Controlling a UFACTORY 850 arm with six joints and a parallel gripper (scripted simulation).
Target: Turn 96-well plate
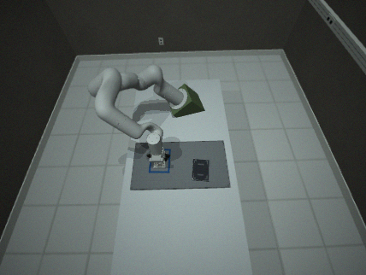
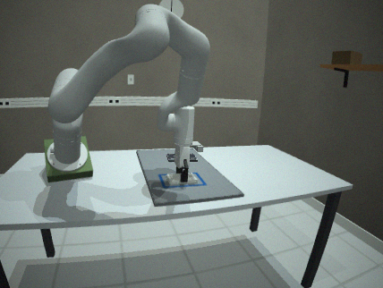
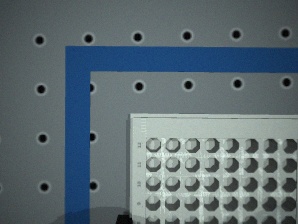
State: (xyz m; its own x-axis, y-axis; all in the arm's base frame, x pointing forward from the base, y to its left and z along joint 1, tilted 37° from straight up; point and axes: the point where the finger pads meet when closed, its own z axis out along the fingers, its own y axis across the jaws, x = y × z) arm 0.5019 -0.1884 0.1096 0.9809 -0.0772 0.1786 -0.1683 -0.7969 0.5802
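Observation:
The white 96-well plate (image 1: 159, 167) (image 2: 193, 179) (image 3: 215, 170) lies flat inside a blue marked rectangle (image 1: 150, 171) (image 2: 200, 181) (image 3: 77, 125) on the grey perforated mat (image 1: 180, 181) (image 2: 215, 188) (image 3: 30, 100). My gripper (image 1: 159, 162) (image 2: 182, 177) points straight down onto the plate and is shut on it, the fingers wide across the plate. In the wrist view one square corner of the plate shows, and only a dark finger tip at the bottom edge. The dark plate nest (image 1: 201, 169) (image 2: 171, 156) stands empty on the mat, to the right in the top view.
The arm's green base block (image 1: 190, 102) (image 2: 67, 170) sits at the back of the white table (image 1: 184, 235) (image 2: 277, 174). A wall shelf with a box (image 2: 346, 58) hangs far to the right.

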